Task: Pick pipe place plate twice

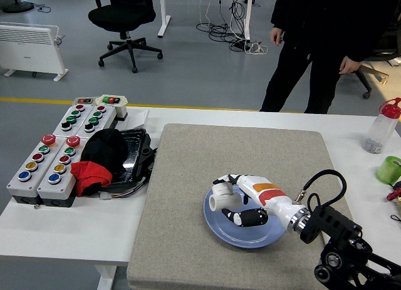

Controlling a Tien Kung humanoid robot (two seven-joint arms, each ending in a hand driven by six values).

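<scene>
A white pipe fitting (219, 196) is in my right hand (225, 200), whose fingers are curled around it. The hand holds it over the left part of the blue plate (258, 237), close above it or touching it; I cannot tell which. The plate lies on the grey mat (188, 177), near its front. My right arm reaches in from the lower right and covers the mat to the right of the plate. A bit of another white pipe shows beside the arm. My left arm is out of view.
Four grey button boxes (50, 161) and a black tray with black and red cloth (106, 155) stand at the left. A bottle with a red cap (380, 128) and a green cup (390, 170) stand at the right edge. A person (319, 46) stands at the far side, hands hanging down.
</scene>
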